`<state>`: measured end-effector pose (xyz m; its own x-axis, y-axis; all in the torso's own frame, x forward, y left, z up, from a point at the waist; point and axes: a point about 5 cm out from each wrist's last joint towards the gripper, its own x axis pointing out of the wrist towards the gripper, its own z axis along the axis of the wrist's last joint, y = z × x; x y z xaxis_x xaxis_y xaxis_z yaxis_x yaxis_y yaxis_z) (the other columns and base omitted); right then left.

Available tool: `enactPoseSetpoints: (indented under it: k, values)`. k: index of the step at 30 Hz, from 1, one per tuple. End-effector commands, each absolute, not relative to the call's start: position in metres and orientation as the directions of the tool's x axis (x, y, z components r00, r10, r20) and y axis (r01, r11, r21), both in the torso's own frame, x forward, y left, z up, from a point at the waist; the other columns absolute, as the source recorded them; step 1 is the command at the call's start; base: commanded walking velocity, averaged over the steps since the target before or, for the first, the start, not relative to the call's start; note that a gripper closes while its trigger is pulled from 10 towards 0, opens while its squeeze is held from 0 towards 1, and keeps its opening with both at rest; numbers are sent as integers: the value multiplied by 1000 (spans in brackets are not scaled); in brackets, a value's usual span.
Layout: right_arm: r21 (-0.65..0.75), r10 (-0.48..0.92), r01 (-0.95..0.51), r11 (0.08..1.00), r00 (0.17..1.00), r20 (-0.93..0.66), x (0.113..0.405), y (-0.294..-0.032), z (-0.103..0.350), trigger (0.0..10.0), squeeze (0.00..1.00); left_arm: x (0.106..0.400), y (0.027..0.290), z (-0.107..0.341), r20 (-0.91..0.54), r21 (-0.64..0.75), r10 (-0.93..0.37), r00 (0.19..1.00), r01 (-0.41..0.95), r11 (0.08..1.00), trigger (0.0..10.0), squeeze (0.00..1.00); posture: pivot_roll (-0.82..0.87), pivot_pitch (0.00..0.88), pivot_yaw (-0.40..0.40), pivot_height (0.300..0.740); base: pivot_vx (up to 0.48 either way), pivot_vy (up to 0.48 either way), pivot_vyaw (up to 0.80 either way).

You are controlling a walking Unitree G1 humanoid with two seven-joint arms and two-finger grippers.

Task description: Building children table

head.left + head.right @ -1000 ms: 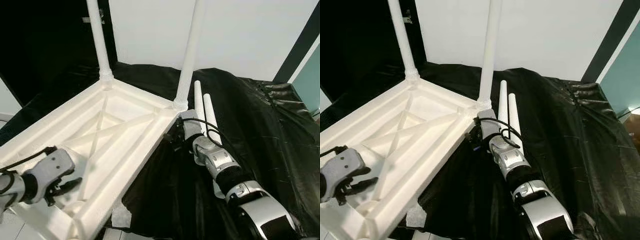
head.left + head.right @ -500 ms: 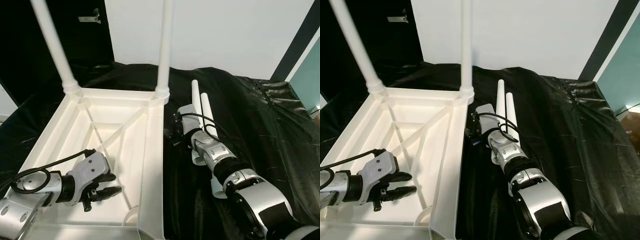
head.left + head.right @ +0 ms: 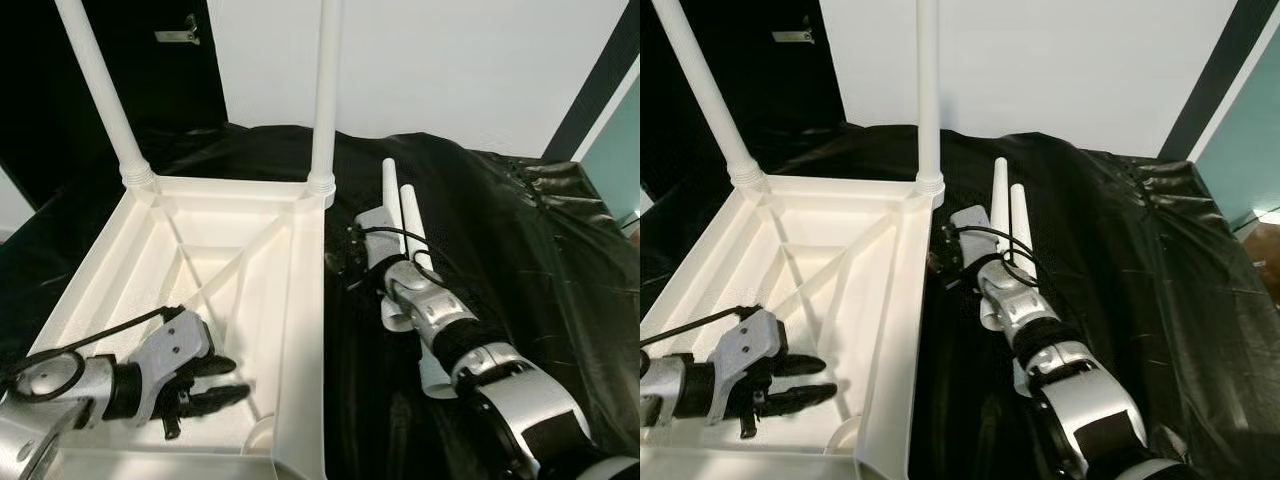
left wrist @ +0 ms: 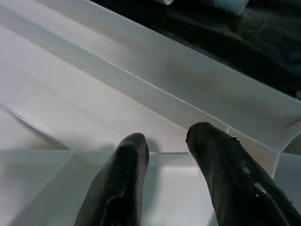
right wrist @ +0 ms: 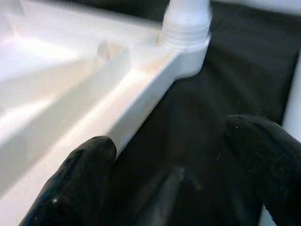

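Tabletop (image 3: 300,290) lies upside down on the black sheet (image 3: 520,250), ribbed underside up; long axis runs from the robot toward the wall (image 3: 450,70); two legs (image 3: 322,90) are fitted at the far corners and point straight up, the near corners have none; two loose legs (image 3: 400,215) lie side by side on the sheet just right of the tabletop, roughly parallel to its long side, ends pointing at the wall.

Left gripper (image 3: 225,383) sits inside the tray-like underside near the near right corner, fingers (image 4: 124,183) a narrow gap apart, holding nothing, aimed at the inner wall of the right rim; cannot tell if they touch the floor of the tray.

Right gripper (image 5: 174,155) is outside the right rim, close to the far right leg socket; jaws wide, empty; one finger (image 5: 80,174) just at the rim's outer edge, the other next to a loose leg, black sheet between them.
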<state>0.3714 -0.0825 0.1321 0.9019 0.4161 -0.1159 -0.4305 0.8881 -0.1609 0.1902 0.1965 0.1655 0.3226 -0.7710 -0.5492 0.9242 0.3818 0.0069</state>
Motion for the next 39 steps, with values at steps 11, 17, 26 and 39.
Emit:
enactPoseSetpoints:
  k: [11,17,26,39]
  values:
    - [-141,398,-384,912,913,90,345,-105,150,10000,0,192,191,176,-333,101,-805,491,868,487,10000,0,124,0,-65,740,0,0,0]
    - [-91,419,-409,908,893,166,332,-105,161,10000,0,179,184,173,-294,79,-843,449,891,447,10000,0,120,0,-66,740,0,0,0]
    - [-16,512,-527,850,818,260,292,-108,175,10000,0,155,176,155,-323,-75,-905,278,946,317,10000,0,92,0,-51,740,0,0,0]
    - [17,618,-637,771,754,221,256,-105,171,10000,0,174,209,130,-520,28,-777,355,916,400,10000,0,57,0,-23,740,0,0,0]
